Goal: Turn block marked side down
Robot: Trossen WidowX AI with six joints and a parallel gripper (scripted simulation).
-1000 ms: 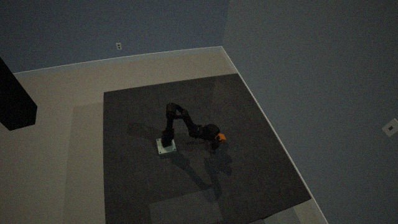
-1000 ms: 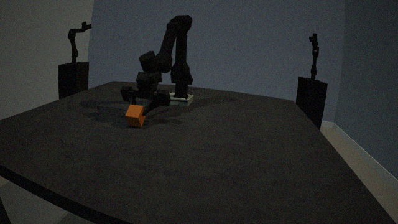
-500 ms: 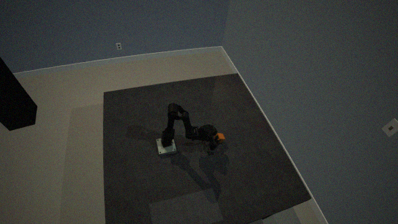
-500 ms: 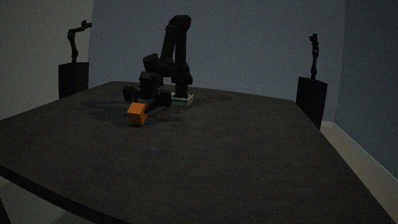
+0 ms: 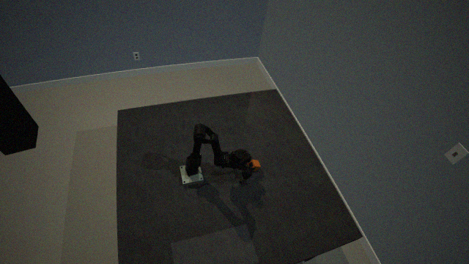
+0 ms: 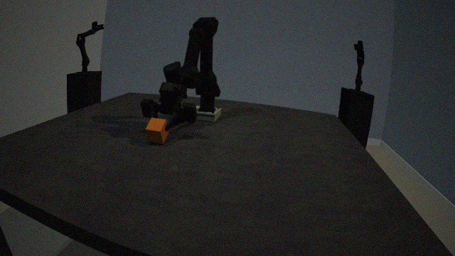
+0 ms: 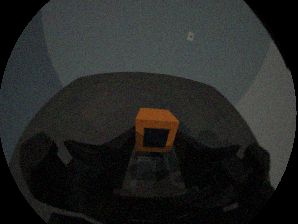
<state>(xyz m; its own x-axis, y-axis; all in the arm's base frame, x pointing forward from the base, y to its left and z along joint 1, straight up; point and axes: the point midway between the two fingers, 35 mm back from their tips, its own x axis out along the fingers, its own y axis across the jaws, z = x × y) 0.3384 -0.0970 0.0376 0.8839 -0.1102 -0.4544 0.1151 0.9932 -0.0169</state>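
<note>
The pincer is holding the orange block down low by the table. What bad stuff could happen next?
1. The orange block sits tilted in the pincer, one corner near the table. If let go now, it might tip either way, maybe not flat.
2. The wrist view shows a dark square on the face toward the camera, so the marked side probably isn't down yet.
3. The arm is folded low; pushing further could scrape the table.

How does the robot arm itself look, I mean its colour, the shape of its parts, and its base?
The arm is black or very dark all over, built of thick, rounded segments with bulky joints. It stands on a small, pale square base plate with dark dots at its corners, probably bolts. The gripper is equally dark, with two blocky fingers. No cables or markings are discernible in this dim light.
</note>
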